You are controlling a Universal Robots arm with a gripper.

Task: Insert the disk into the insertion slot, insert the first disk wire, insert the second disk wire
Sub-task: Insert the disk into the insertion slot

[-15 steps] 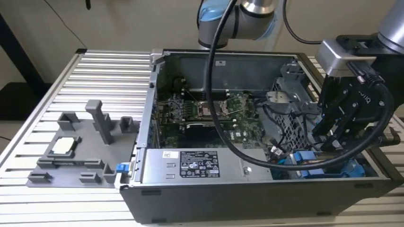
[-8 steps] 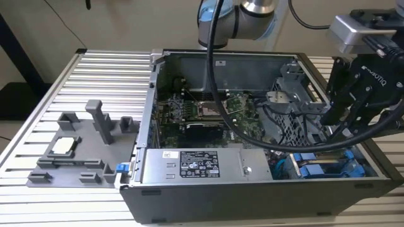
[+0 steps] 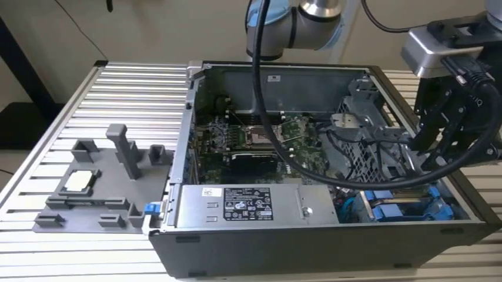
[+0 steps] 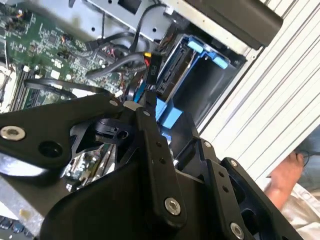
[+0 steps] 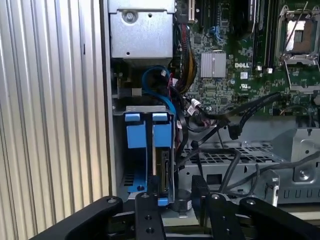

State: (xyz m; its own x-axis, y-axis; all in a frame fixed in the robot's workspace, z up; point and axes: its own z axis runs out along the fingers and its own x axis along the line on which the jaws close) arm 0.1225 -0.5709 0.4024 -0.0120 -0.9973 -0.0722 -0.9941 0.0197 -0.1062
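The disk [image 5: 163,152] stands in its blue carrier inside the insertion slot [image 5: 142,108], a grey sheet-metal bay at the case's front corner [image 3: 408,205]. Another blue carrier [image 5: 134,136] sits beside it. My gripper [image 5: 180,202] hovers just over the disk's exposed end, open, with one finger [image 5: 148,212] over the carrier's edge. A black wire plug [image 5: 200,185] with its cables lies beyond the fingertips, to one side, touched by neither finger. A second black plug [image 5: 234,131] hangs loose over the cage. In the second wrist view the gripper [image 4: 167,117] is close above the disk [image 4: 175,67].
The open computer case [image 3: 314,247] lies on a slatted aluminium table [image 3: 117,88]. Inside are the motherboard [image 3: 251,138], a silver labelled power-supply box [image 3: 239,204] and a perforated cage [image 3: 368,158]. A grey fixture [image 3: 102,176] stands at the exterior view's left. A hand [image 4: 287,175] rests outside the case.
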